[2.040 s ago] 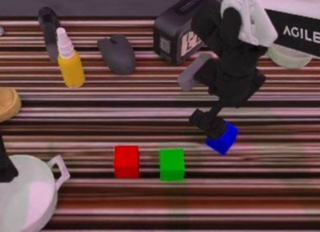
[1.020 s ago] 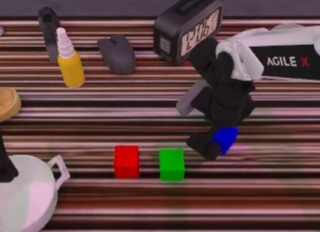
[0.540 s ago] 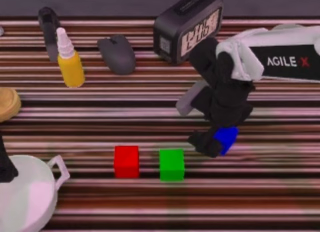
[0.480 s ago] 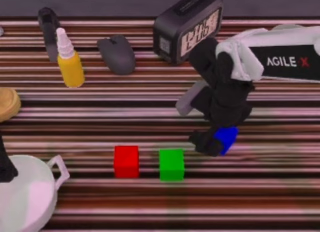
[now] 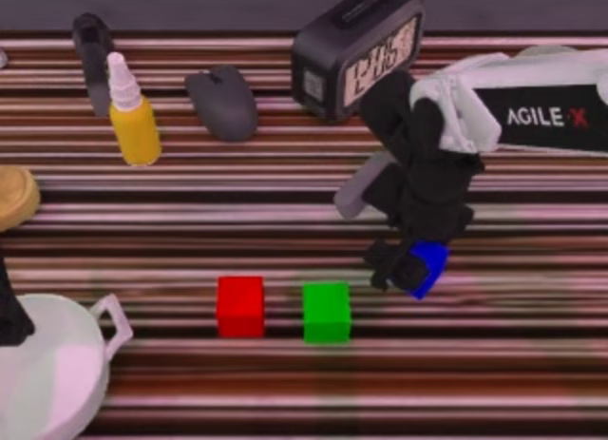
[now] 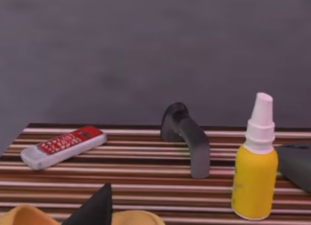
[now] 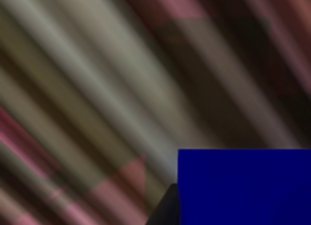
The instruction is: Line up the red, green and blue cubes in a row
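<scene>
the right tool (image 5: 407, 266) sits right of centre in the top view, clenched on the blue cube (image 5: 426, 265), which shows tilted beneath the black wrist, just right of and a little above the green cube (image 5: 326, 312). the red cube (image 5: 240, 306) lies just left of the green one, the two side by side and apart on the striped bench (image 5: 285, 383) in the lower middle of the frame. in the right wrist view the blue cube fills the lower right corner, with a dark finger (image 7: 165, 210) against its edge. the left tool (image 5: 9, 312) is parked at the lower left edge of the top view over a white pot (image 5: 52, 373); i cannot tell its state. along the upper part stand a yellow bottle (image 5: 131, 117), a dark mouse (image 5: 223, 102) and a black clock (image 5: 356, 50)
</scene>
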You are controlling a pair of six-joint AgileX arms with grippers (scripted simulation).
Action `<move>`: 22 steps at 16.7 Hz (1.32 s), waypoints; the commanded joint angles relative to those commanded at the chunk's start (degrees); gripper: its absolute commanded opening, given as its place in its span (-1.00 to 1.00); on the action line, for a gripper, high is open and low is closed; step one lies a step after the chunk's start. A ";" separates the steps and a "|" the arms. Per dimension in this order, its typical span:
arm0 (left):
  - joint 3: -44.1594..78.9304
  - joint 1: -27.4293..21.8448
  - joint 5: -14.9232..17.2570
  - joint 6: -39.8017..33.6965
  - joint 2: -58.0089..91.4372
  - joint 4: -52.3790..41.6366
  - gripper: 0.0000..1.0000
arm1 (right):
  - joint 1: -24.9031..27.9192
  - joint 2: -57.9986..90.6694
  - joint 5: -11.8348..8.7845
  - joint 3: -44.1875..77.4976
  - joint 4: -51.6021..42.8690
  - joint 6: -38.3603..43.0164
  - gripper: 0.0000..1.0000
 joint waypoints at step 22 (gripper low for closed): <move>0.00 0.00 0.00 0.00 0.00 0.00 1.00 | 1.21 -8.01 -0.69 6.98 -14.16 -3.71 -1.00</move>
